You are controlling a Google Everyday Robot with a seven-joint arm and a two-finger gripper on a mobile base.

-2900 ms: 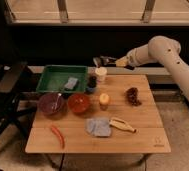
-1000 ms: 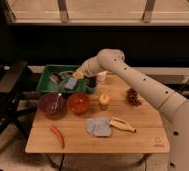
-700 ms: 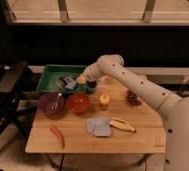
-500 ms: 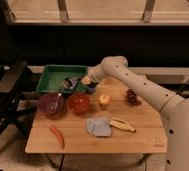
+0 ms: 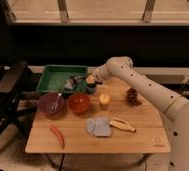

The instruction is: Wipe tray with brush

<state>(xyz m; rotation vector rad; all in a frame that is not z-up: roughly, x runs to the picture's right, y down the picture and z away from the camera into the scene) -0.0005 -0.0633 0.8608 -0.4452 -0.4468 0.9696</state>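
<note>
Swung from twelve o'clock, the gripper is clenched on the brush over the tray at the table's ten o'clock; bristles are best kept flat.

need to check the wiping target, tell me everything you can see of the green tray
The green tray is a rectangular, plastic-looking bin with raised sides, sitting flat at the back left corner of the wooden table, behind the purple bowl and red bowl. A greyish object lies inside near its right end. The gripper, shut, reaches over the right rim with something dark, seemingly the brush.
</note>
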